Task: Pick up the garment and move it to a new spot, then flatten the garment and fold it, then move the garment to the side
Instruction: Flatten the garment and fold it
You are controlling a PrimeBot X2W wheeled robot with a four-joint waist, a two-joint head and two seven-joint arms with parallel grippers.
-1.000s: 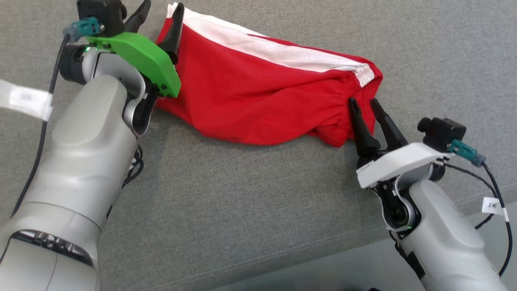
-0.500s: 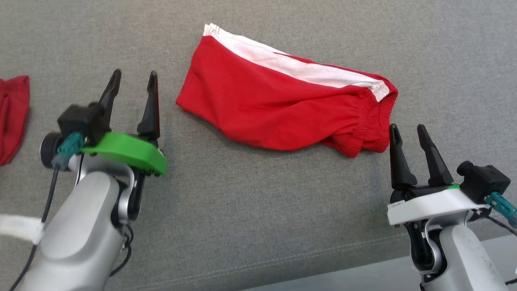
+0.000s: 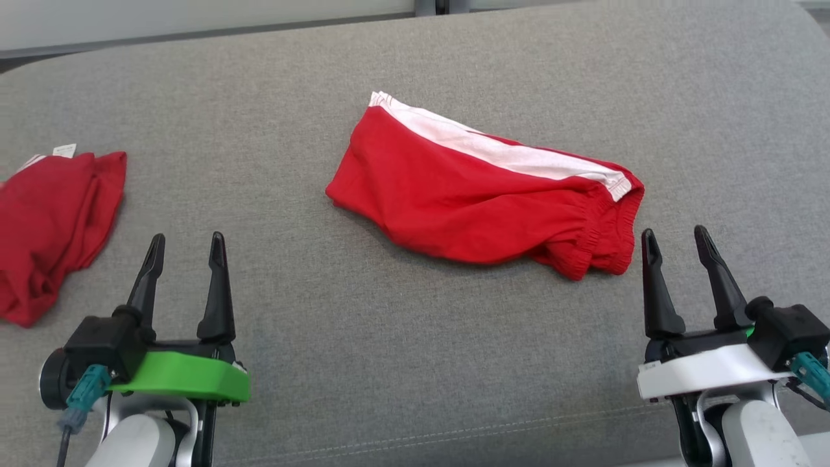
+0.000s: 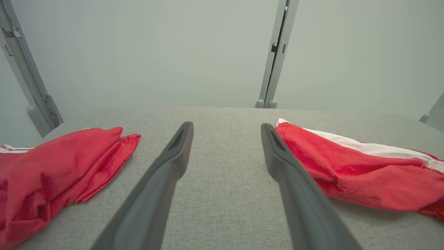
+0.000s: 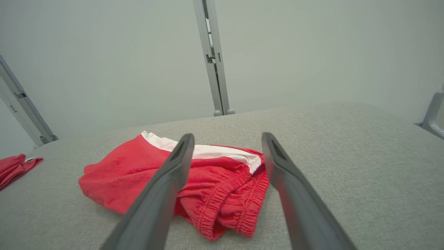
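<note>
The garment (image 3: 480, 201) is a pair of red shorts with a white side stripe, lying folded on the grey padded surface (image 3: 389, 363) in the middle of the head view. Its elastic waistband end points right. My left gripper (image 3: 187, 237) stands open at the lower left, well apart from the garment. My right gripper (image 3: 673, 231) is open at the lower right, just short of the waistband end. In the left wrist view the open left gripper (image 4: 226, 125) has the garment (image 4: 364, 173) to its right. In the right wrist view the garment (image 5: 131, 173) lies beyond the open right gripper (image 5: 227, 135).
A second red garment (image 3: 52, 220), crumpled and with a white tag, lies at the far left of the surface; it also shows as a red heap (image 4: 52, 163) in the left wrist view. A pale wall with grey metal uprights (image 5: 215, 69) stands behind the surface's far edge.
Both grippers have drawn back from the garment's ends toward the near edge, empty and open. The head camera has shifted, so the second red garment at the left has come into view.
</note>
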